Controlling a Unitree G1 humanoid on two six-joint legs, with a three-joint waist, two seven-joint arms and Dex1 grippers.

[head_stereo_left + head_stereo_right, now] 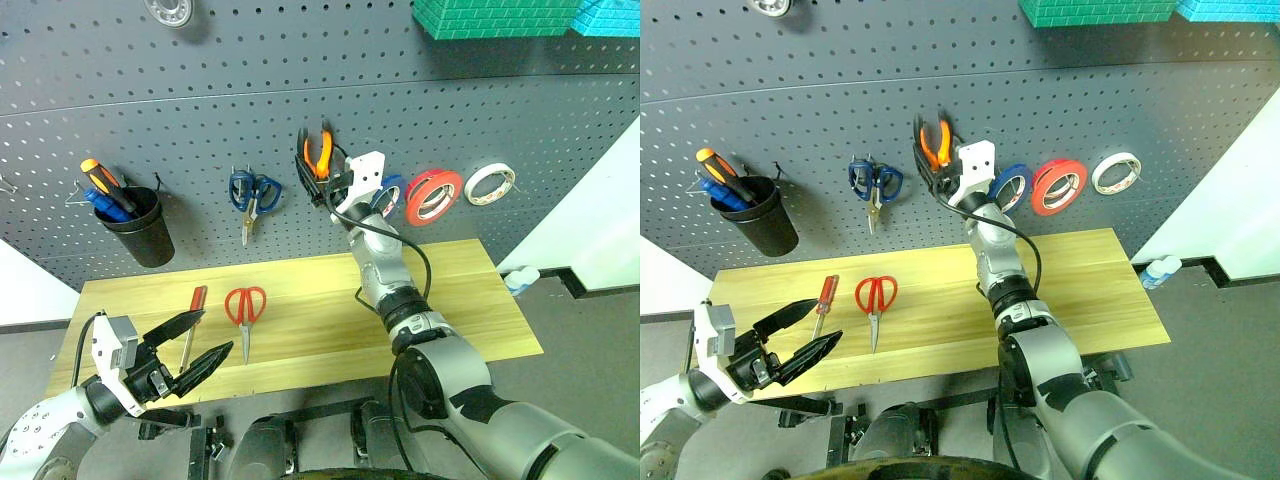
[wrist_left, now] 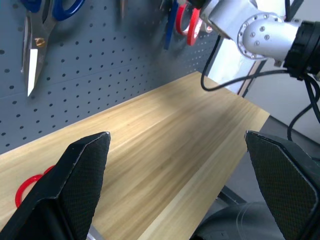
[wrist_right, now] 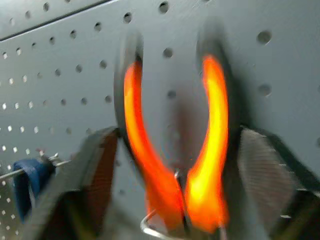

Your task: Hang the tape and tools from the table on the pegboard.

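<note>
**Pliers on hook, right claw just clear of them**

Wide dark grey perforated pegboard (image 1: 300,110) behind a long light yellowish wood tabletop (image 1: 320,310). Large red-orange tape roll (image 1: 433,196) is hung on the board, right of centre. Small orange-and-black-handled pliers (image 1: 318,155) sit on a wire hook; the right claw (image 1: 322,175) flanks the handles with fingers spread and grips nothing. Left claw (image 1: 185,352) is wide open and empty, over the tabletop's front left corner.

Risk: on pulling away, a finger could catch a handle and knock the pliers off the hook.

Count, still on the tabletop near its left end: one red-handled screwdriver (image 1: 193,312), one pair of red-handled steel scissors (image 1: 245,310). On the board: three tape rolls, one pair of blue scissors.
</note>
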